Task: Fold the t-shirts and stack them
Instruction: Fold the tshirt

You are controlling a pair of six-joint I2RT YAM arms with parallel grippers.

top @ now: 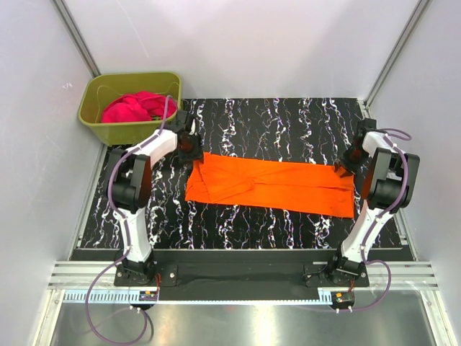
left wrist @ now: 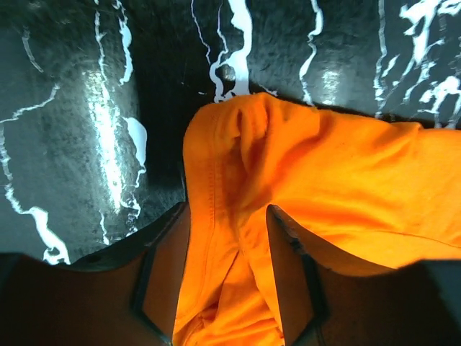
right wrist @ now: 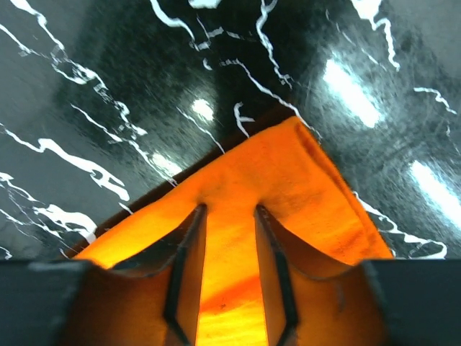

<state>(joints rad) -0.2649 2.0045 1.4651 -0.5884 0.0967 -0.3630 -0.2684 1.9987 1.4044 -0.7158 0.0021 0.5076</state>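
The orange t-shirt (top: 270,184) lies as a long folded band across the black marbled table (top: 288,122). My left gripper (top: 189,148) is part open at its far left corner; in the left wrist view the gripper (left wrist: 227,210) has bunched orange cloth (left wrist: 346,180) between its fingers. My right gripper (top: 344,167) is opening at the far right corner; in the right wrist view the gripper (right wrist: 229,209) is over the pointed orange corner (right wrist: 295,166). The magenta-pink t-shirt (top: 133,107) lies crumpled in the tub, apart from both grippers.
The olive-green tub (top: 169,83) stands at the far left corner, just behind the left gripper. White walls with metal frame posts enclose the table on the left, right and back. The arm bases sit at the near edge.
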